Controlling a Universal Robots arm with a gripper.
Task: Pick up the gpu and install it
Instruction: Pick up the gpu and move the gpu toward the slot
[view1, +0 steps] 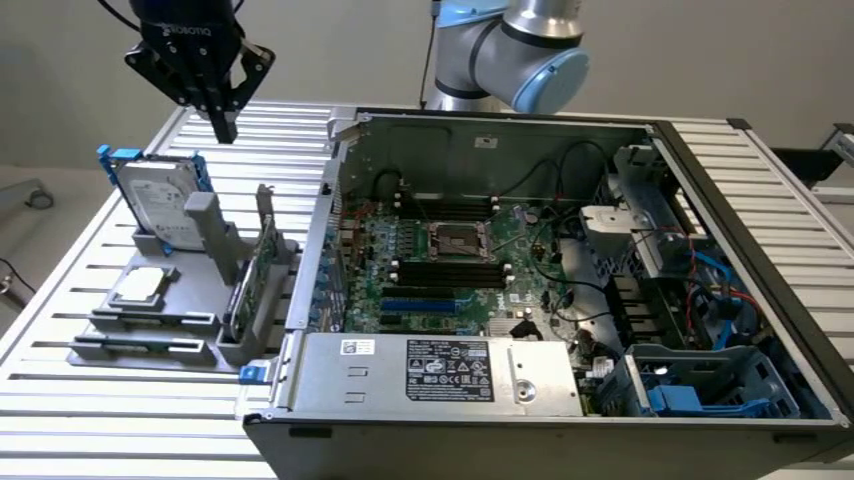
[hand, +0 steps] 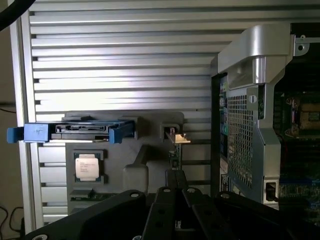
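Note:
The gpu (view1: 254, 285) stands edge-on in a slot of the grey holder (view1: 147, 335) on the slatted table, at the exterior view's left, beside the open computer case (view1: 534, 270). In the wrist view the gpu (hand: 174, 152) is a thin strip with a metal bracket end, just beyond my fingertips. My gripper (view1: 222, 128) hangs high above the table, over the holder and apart from the card, its black fingers shut with nothing between them. The wrist view has the shut gripper (hand: 175, 176) pointing down over the holder.
A silver hard drive in a blue frame (view1: 158, 200) stands upright in the same holder, and a square processor chip (view1: 140, 287) lies flat on it. The case's metal side wall (hand: 240, 140) rises close beside the card. The motherboard (view1: 454, 265) lies exposed inside.

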